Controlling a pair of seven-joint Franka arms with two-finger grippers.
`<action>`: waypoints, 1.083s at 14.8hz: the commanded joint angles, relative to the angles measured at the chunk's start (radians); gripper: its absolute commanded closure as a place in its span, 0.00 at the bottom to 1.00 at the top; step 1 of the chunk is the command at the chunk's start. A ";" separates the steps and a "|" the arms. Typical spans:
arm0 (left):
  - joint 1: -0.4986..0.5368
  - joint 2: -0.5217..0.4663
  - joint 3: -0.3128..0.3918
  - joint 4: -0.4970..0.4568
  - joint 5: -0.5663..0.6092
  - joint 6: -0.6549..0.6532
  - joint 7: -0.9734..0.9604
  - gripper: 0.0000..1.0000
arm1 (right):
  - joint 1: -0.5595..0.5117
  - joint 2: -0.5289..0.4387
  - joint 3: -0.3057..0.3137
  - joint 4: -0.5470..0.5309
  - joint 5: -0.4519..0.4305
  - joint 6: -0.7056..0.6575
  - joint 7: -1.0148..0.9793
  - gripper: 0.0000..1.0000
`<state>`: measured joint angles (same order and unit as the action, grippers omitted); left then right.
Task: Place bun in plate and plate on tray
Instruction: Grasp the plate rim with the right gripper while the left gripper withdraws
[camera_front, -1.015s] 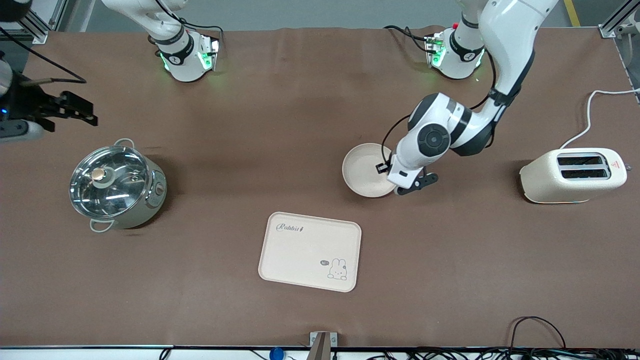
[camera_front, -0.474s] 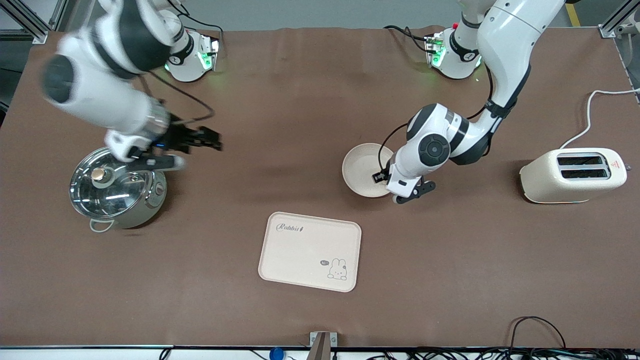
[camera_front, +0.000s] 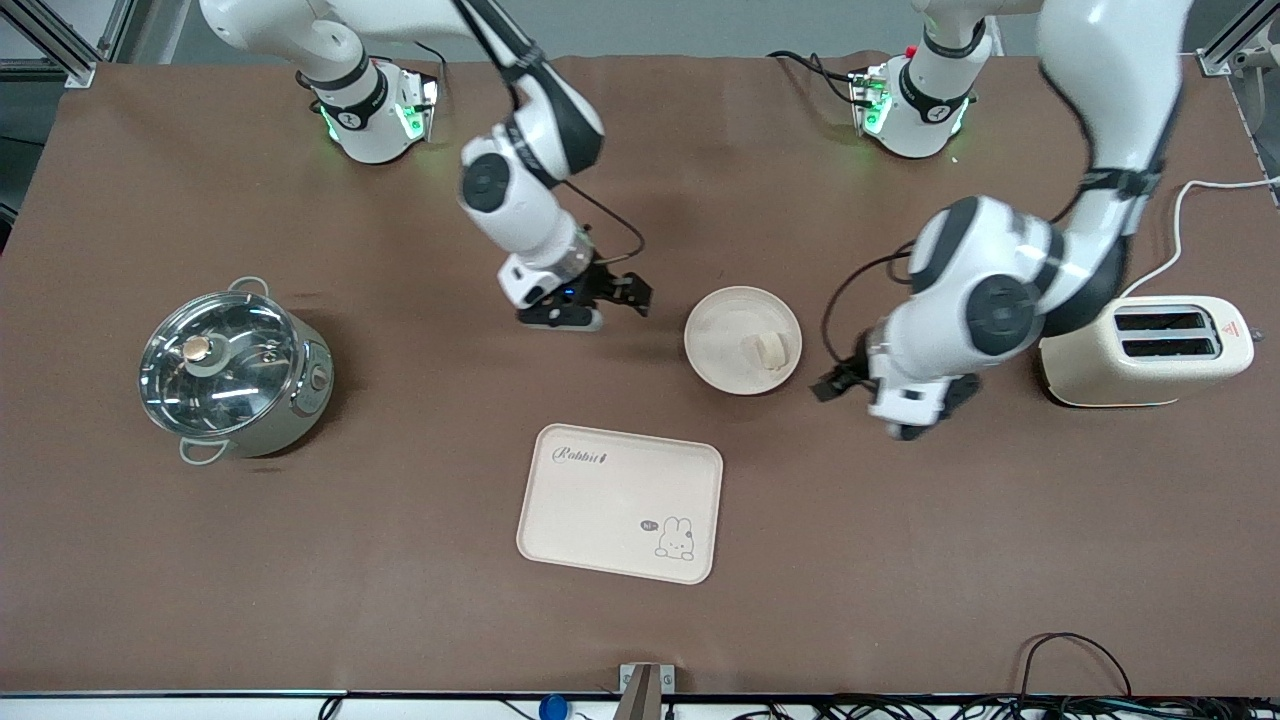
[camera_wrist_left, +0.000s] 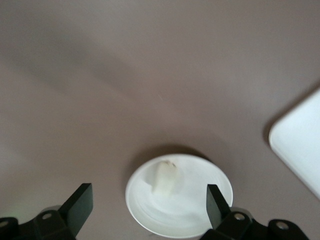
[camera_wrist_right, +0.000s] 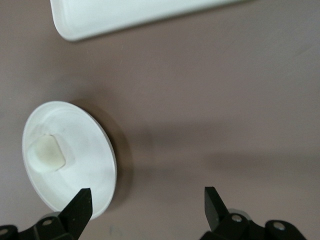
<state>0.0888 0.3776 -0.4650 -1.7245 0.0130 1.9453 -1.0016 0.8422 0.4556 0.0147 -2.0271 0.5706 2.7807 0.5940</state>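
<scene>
Both hands (camera_front: 635, 295) (camera_front: 835, 385) hover open over brown table (camera_front: 400, 560).

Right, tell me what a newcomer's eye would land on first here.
The bun lying in the plate at mid-table, flanked by the open right gripper and open left gripper. Then the rabbit-print tray, bare and nearer the camera than the plate.

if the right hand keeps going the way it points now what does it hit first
Probably the plate: the open right hand points toward its rim, with only bare table between. The bun lies in the plate. Depth is unclear, so it might meet the tabletop first.
</scene>
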 joint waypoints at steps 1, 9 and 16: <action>0.070 -0.170 -0.001 -0.043 0.010 -0.072 -0.002 0.00 | 0.087 0.200 -0.019 0.190 0.029 0.072 0.114 0.08; 0.157 -0.312 0.002 0.183 0.019 -0.422 0.554 0.00 | 0.127 0.310 -0.021 0.280 0.032 0.155 0.155 0.75; 0.145 -0.310 0.014 0.272 0.024 -0.482 0.791 0.00 | 0.072 0.295 -0.022 0.327 0.032 0.129 0.144 0.99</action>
<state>0.2468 0.0442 -0.4607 -1.4887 0.0192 1.4882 -0.2758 0.9413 0.7567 -0.0135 -1.7240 0.5857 2.9287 0.7385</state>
